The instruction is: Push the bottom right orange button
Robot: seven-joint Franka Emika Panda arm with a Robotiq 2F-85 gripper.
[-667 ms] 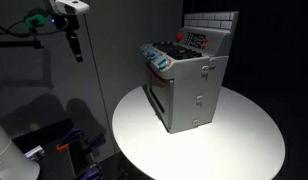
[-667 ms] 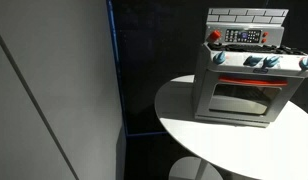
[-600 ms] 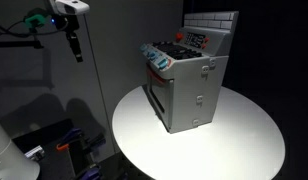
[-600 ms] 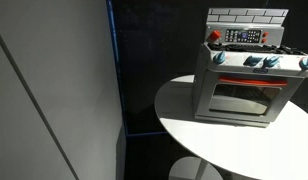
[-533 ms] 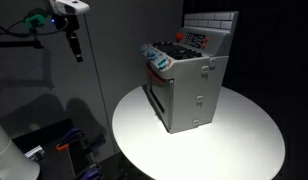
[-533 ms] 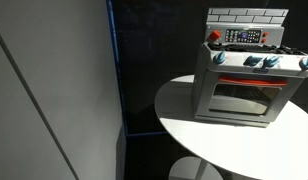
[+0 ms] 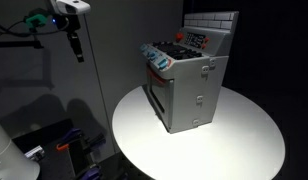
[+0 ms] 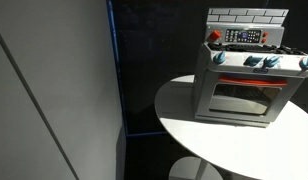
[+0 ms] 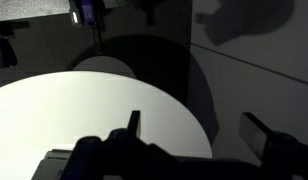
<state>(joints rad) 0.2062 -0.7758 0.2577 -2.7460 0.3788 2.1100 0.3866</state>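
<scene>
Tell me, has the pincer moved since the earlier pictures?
No. In an exterior view the pincer hangs at the same spot as before, high up and well away from the stove on the table.

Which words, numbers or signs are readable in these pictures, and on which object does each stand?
None can be read.
Control panel of the toy stove: light marks in both exterior views, too small and blurred to read.
Round white table: no text visible.
</scene>
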